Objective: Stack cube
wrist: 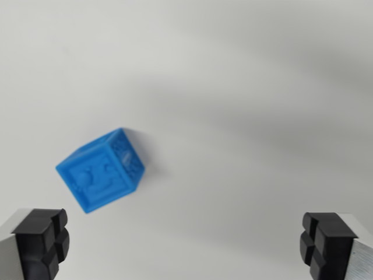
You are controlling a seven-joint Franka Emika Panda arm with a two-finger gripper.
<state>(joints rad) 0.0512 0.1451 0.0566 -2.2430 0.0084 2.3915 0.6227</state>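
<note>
Black finger pads (41, 242) sit at both bottom corners of the wrist view, gripper (186, 245) spread wide, nothing held between. Blue cube (101, 170) rests on white table (245, 87), ahead of the fingers, nearer the pad on the wrist view's left. Cube turned at an angle, embossed faces showing. Picture blurred.

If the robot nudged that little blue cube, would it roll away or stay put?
The blue cube has flat faces and sits flat on the white table, so it would probably slide, not roll. Its crisp edges and raised patterns suggest stiff plastic, likely light. The embossed faces may give the open end effector some grip.
</note>
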